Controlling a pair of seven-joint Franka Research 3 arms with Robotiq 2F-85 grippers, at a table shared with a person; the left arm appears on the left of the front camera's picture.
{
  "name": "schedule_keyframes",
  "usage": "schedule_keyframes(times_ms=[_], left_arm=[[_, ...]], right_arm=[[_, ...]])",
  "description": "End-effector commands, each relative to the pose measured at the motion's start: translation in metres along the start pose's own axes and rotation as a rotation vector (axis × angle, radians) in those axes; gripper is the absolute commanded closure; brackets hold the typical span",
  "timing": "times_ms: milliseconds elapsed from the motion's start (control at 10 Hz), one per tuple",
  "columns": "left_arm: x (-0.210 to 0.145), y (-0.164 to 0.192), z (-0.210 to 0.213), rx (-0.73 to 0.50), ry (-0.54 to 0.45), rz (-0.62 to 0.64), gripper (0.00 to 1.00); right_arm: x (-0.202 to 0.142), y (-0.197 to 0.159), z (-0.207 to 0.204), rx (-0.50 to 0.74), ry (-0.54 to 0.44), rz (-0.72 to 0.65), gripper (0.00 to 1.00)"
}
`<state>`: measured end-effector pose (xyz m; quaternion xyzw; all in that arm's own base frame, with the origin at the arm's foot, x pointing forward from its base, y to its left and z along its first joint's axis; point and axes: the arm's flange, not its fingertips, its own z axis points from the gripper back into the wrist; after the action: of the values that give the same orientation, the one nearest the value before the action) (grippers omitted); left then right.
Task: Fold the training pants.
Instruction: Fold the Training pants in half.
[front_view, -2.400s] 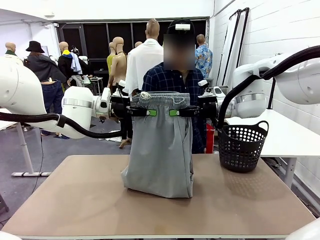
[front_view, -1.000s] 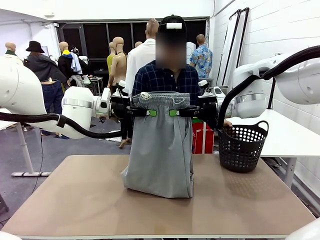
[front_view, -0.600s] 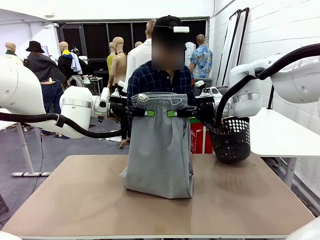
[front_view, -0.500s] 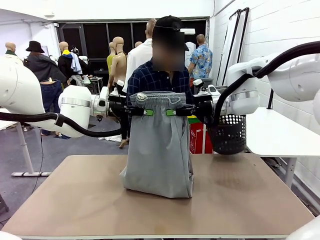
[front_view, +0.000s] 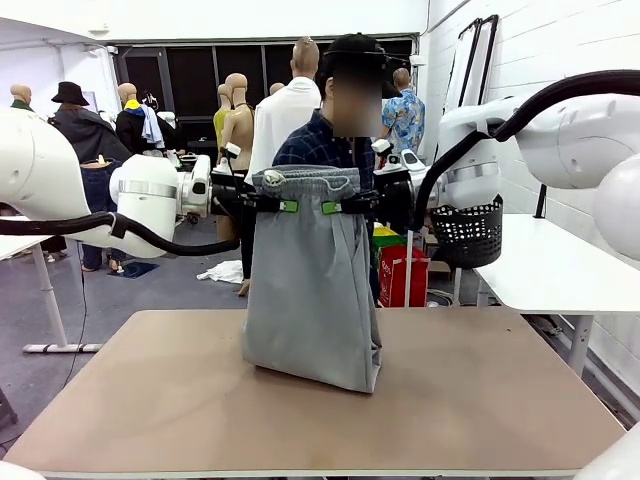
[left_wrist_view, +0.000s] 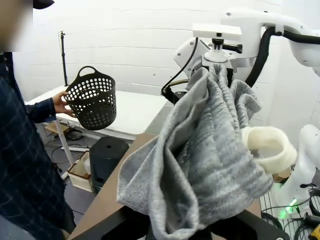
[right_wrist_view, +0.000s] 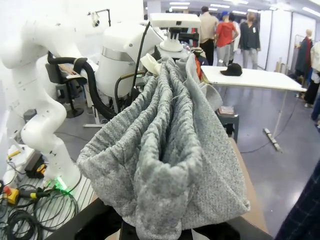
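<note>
The light grey training pants (front_view: 308, 285) hang upright over the table (front_view: 150, 400), waistband at the top and the lower part bunched on the tabletop. My left gripper (front_view: 282, 206) is shut on the left end of the gathered waistband, and my right gripper (front_view: 330, 207) is shut on its right end. In the left wrist view the bunched grey pants (left_wrist_view: 200, 160) rise from between the fingers, with the white drawstring end (left_wrist_view: 267, 147) beside them. The right wrist view has the gathered pants (right_wrist_view: 170, 150) close up in the same way.
A person (front_view: 330, 140) in a dark checked shirt stands behind the pants and holds a black perforated basket (front_view: 466, 231) up at the right, off the table. A white side table (front_view: 560, 270) stands to the right.
The person has lifted the black basket off the table's right corner and holds it higher and farther back. Both grippers with the waistband have shifted a little left and up.
</note>
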<state>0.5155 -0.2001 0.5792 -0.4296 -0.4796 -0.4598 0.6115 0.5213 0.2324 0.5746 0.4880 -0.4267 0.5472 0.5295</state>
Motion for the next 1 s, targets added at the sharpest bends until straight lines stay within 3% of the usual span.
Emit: schedule_keyframes(times_ms=[0, 400, 600, 900], left_arm=[[0.026, 0.018, -0.007, 0.026, -0.001, 0.013, 1.0], [0.059, 0.051, -0.018, 0.095, -0.018, 0.013, 1.0], [0.07, 0.065, -0.017, 0.196, -0.019, 0.002, 1.0], [0.063, 0.052, -0.009, 0.284, 0.009, -0.005, 1.0]], right_arm=[[0.021, -0.024, -0.006, 0.014, 0.026, 0.003, 1.0], [0.079, -0.07, -0.005, 0.027, 0.034, 0.05, 1.0], [0.102, -0.094, -0.006, 0.045, 0.031, 0.089, 1.0], [0.096, -0.103, -0.004, 0.093, 0.015, 0.07, 1.0]])
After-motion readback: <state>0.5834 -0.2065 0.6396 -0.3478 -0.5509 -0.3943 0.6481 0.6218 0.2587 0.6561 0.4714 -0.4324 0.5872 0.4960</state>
